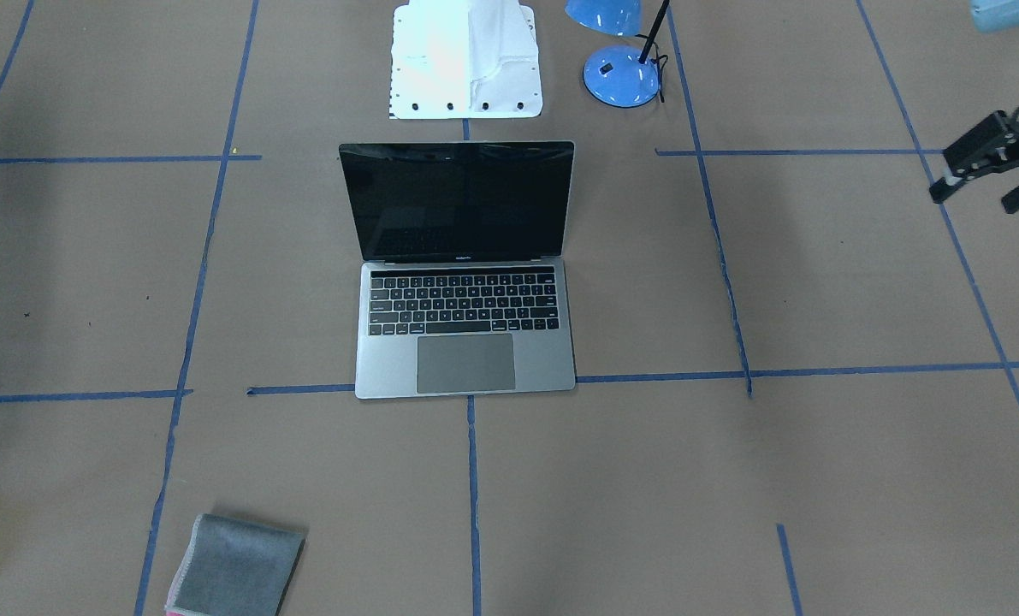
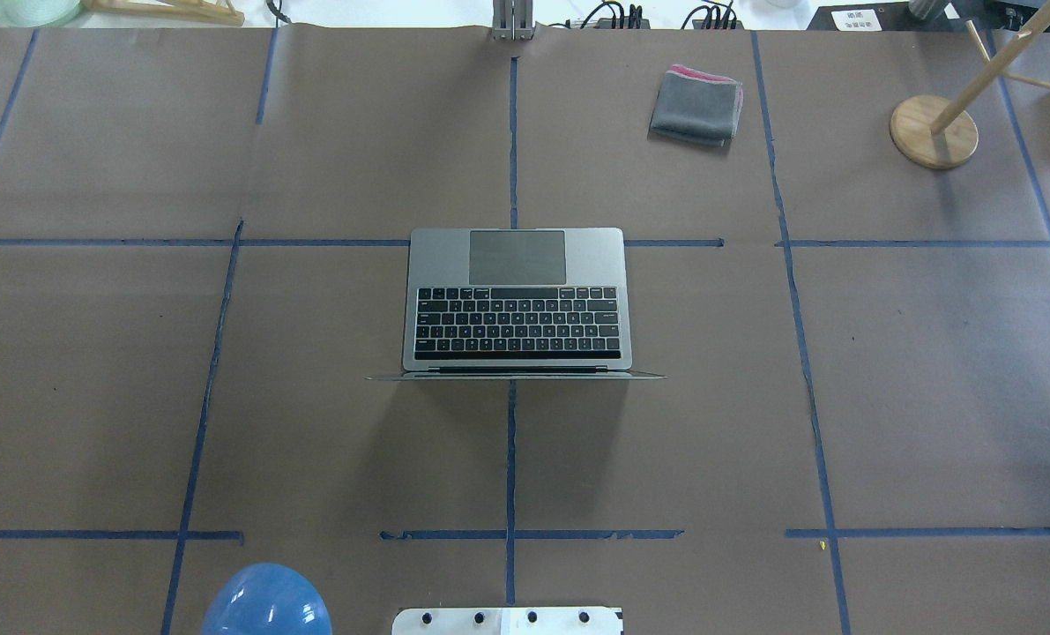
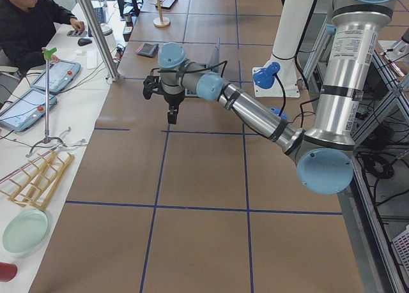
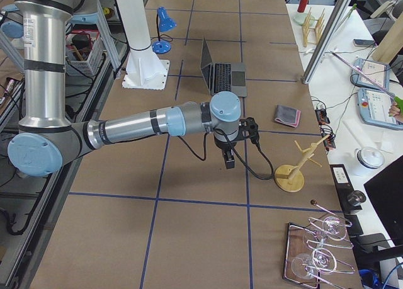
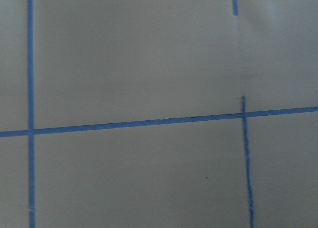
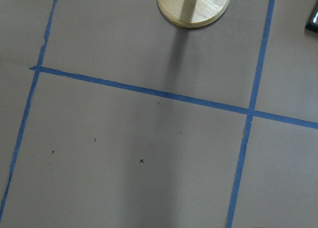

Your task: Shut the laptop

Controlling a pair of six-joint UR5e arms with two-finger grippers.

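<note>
The laptop [image 1: 466, 359] lies open in the middle of the table, its black screen upright and facing away from the robot base. It also shows in the overhead view [image 2: 516, 265]. My left gripper [image 1: 975, 199] hovers far off to the laptop's side with its fingers spread, open and empty. It also shows in the exterior left view [image 3: 163, 105]. My right gripper [image 4: 236, 147] hangs above bare table on the other side of the laptop, near the wooden stand. It shows only in the exterior right view, and it is open.
A blue desk lamp [image 1: 620, 73] stands beside the white robot mount [image 1: 466, 60], behind the laptop lid. A folded grey cloth [image 2: 696, 106] lies at the far side. A wooden stand [image 2: 930, 132] is at the far right. Blue tape lines cross the brown table.
</note>
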